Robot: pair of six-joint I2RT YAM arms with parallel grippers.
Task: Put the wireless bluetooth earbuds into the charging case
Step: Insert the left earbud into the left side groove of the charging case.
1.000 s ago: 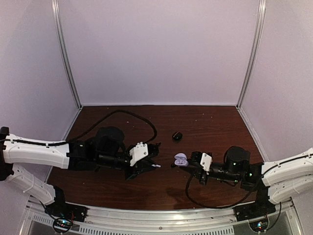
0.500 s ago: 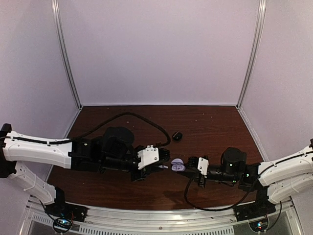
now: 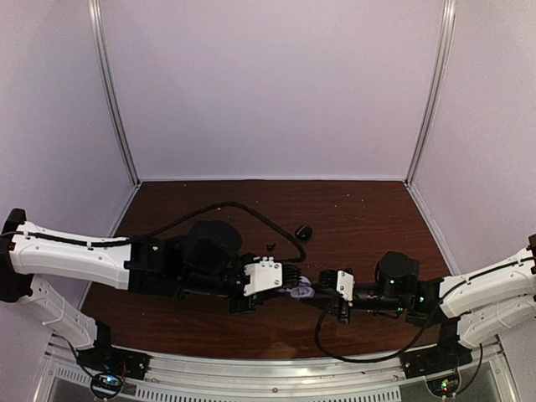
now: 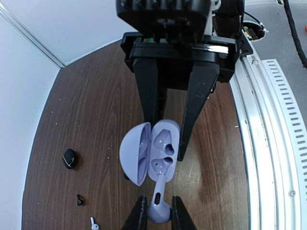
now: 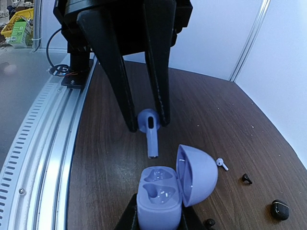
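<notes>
An open lavender charging case [image 5: 160, 201] sits clamped in the right gripper [image 5: 160, 218], its domed lid swung to one side and both moulded sockets empty. A lavender earbud [image 5: 149, 125], pinched by its bulb in the left gripper [image 5: 148, 123], points its stem at the case, the tip just short of the sockets. On the dark wooden table [image 5: 105, 143] beyond lie a tiny white earbud [image 5: 221, 163], a black earbud [image 5: 246, 178] and a closed black case [image 5: 279, 209], all apart from one another.

Left arm [image 3: 75, 260]: white shell, black motor housings, white wrist block. Right arm [image 3: 490, 289]: same build. Thick black cable [image 3: 251, 211] loops off each wrist. Left gripper [image 5: 148, 123], right gripper [image 4: 165, 141]: long black tapered fingers.
</notes>
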